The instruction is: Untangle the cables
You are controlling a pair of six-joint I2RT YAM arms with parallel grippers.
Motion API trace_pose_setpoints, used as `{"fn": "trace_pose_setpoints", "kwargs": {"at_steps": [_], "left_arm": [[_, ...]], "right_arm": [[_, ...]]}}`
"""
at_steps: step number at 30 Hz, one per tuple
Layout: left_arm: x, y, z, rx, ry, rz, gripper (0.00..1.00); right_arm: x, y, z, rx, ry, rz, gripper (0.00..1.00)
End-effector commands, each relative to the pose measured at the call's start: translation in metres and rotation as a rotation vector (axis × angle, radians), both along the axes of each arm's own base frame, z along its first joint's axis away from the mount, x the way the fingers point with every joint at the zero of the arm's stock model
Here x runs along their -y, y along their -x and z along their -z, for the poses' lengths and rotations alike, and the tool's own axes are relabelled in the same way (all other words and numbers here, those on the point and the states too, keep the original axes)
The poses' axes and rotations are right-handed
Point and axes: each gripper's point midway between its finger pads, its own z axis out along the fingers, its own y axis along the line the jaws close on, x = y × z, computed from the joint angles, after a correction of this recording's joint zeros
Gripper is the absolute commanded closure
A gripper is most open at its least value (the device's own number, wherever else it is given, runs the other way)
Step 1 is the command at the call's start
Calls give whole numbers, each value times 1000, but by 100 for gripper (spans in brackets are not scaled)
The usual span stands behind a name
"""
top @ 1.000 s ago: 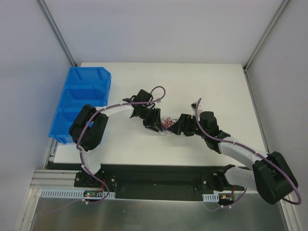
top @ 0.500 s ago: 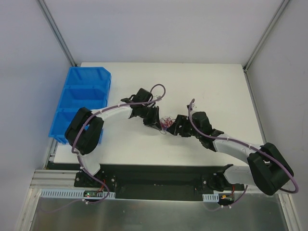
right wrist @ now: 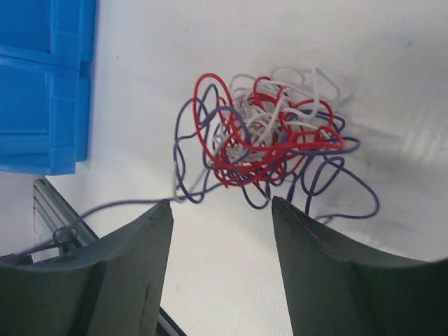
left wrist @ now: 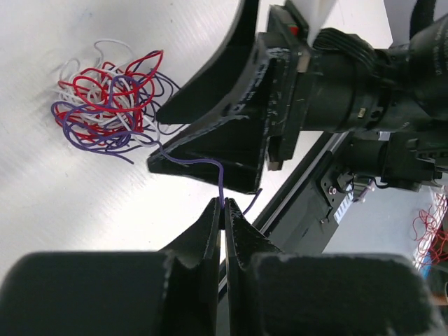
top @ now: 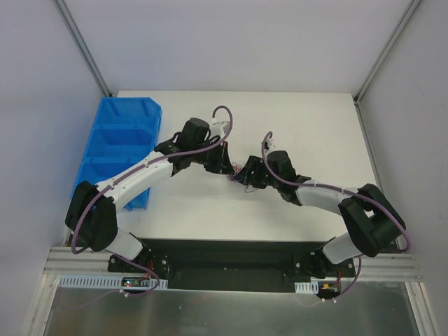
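Observation:
The cables (top: 239,170) are a small clump of thin red, white and purple wires (left wrist: 108,98) lying on the white table (top: 315,126). My left gripper (left wrist: 224,204) is shut on one purple strand (left wrist: 210,164) that leads from the clump. In the top view the left gripper (top: 225,163) sits just left of the clump. My right gripper (top: 246,176) is close on its right. In the right wrist view the right gripper (right wrist: 222,203) is open, and the clump (right wrist: 269,136) lies just past its fingertips with nothing between them.
A blue bin (top: 122,133) with compartments stands at the table's left edge and shows again as the blue bin (right wrist: 42,84) in the right wrist view. The right gripper's fingers (left wrist: 217,133) crowd close in front of the left wrist camera. The black rail (top: 231,255) runs along the near edge.
Both grippers and the clump have shifted a little toward the back left. The left arm has stretched out, and the right arm has reached further left.

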Motion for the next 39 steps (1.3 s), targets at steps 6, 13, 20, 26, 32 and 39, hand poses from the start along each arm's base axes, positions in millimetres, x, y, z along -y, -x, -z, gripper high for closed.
{"fn": "trace_pose_setpoints", "kwargs": {"at_steps": [6, 13, 20, 26, 32, 39], "left_arm": [[10, 20, -34, 133, 92, 108, 100], [11, 50, -69, 355, 123, 159, 100], [-24, 71, -138, 725, 252, 113, 100], [-65, 82, -204, 882, 297, -16, 100], [-91, 97, -270, 871, 309, -80, 100], [-78, 101, -323, 814, 379, -55, 100]], "right_arm": [[-41, -24, -33, 146, -72, -50, 32], [-14, -50, 6, 100, -14, 216, 60], [26, -57, 21, 99, 45, 330, 82], [65, -58, 27, 60, 74, 364, 82], [86, -51, 16, 29, 226, 311, 82], [59, -35, -16, 151, 222, -63, 64]]}}
